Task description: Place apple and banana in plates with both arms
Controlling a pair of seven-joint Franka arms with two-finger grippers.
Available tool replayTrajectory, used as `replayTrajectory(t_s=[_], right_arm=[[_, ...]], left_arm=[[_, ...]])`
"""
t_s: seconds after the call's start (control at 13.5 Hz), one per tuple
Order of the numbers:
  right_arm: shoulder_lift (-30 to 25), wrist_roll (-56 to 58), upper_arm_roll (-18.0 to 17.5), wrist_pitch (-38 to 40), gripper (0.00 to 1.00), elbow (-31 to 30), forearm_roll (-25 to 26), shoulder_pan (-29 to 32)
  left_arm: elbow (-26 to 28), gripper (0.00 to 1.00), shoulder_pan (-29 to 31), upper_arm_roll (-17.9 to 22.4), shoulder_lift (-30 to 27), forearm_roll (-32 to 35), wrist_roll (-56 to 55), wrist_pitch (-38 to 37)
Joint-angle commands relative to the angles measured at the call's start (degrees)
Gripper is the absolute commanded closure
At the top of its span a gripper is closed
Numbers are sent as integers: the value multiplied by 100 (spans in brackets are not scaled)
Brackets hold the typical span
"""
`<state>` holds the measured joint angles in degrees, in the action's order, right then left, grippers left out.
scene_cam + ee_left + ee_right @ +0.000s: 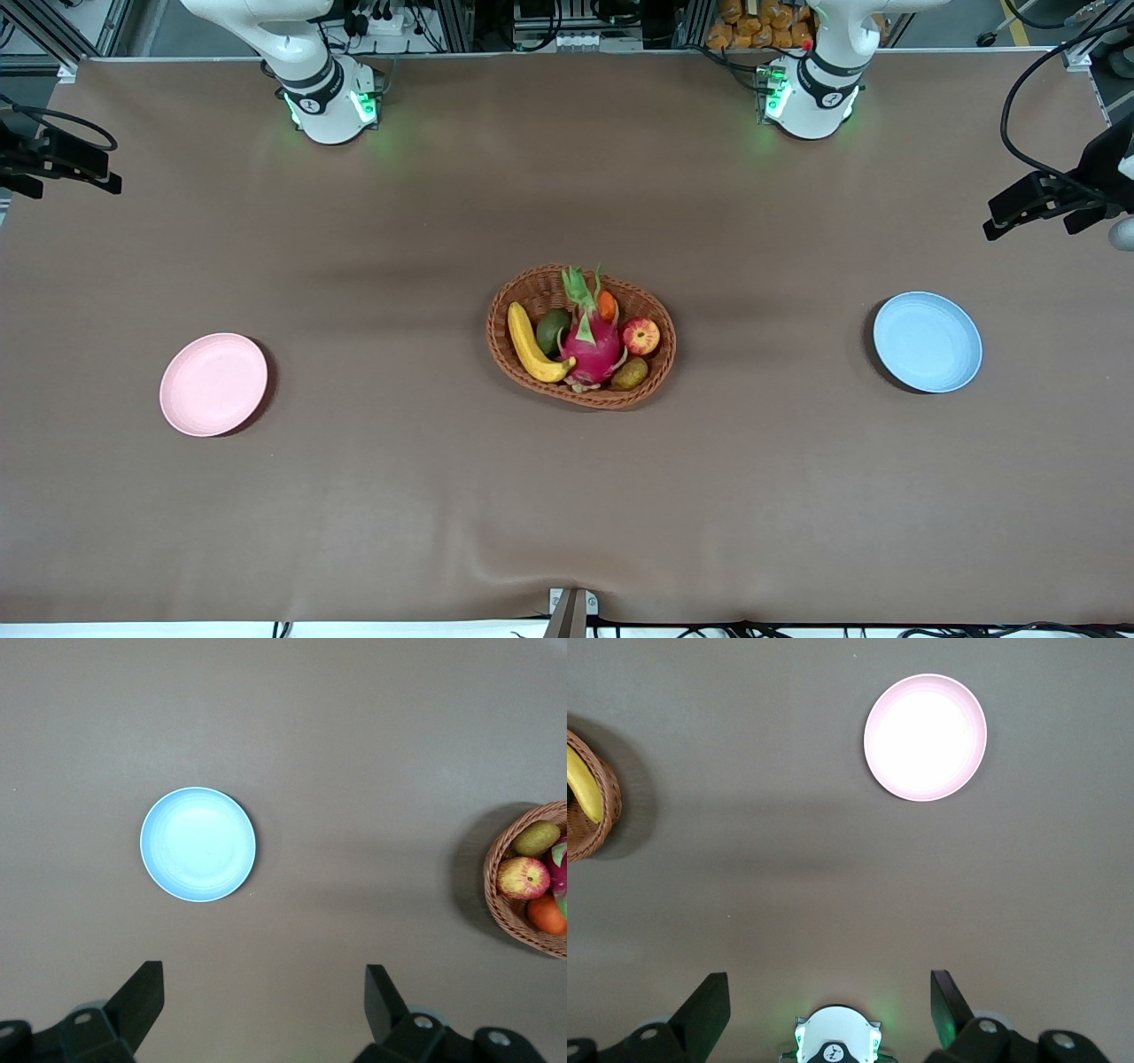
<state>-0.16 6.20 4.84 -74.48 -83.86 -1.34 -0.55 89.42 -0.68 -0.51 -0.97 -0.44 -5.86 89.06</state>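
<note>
- The left gripper has its jaws spread wide and holds nothing; it hangs high over bare table toward the left arm's end, and the left arm waits.
- The right gripper also has its jaws wide apart and empty; it hangs high over bare table near the right arm's base, and that arm waits too.
- The basket sits mid-table and serves as the landmark.
- The banana lies in the basket along the rim toward the right arm's end.
- The apple rests in the basket on the side toward the left arm's end, just beside the dragon fruit.
- The blue plate lies well apart from the basket toward the left arm's end.
- The pink plate lies well apart from the basket toward the right arm's end, slightly nearer the front camera.
</note>
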Motion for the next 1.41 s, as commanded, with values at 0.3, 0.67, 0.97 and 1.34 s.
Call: replayTrajectory(t_s=[0.3, 0.67, 0.97, 1.34], right_arm=[[60, 30, 43, -461, 0, 151, -129, -32], [314, 57, 43, -1225, 0, 151, -481, 3], [402, 48, 43, -1561, 0, 151, -560, 3], [728, 83, 34, -1780, 0, 151, -596, -59]], left_arm=[[-83, 0, 6, -20, 9, 62, -11, -108], [-74, 0, -81, -37, 167, 27, 24, -108], [-65, 0, -152, -274, 527, -35, 506, -47], [-48, 0, -152, -721, 1045, -272, 865, 243]])
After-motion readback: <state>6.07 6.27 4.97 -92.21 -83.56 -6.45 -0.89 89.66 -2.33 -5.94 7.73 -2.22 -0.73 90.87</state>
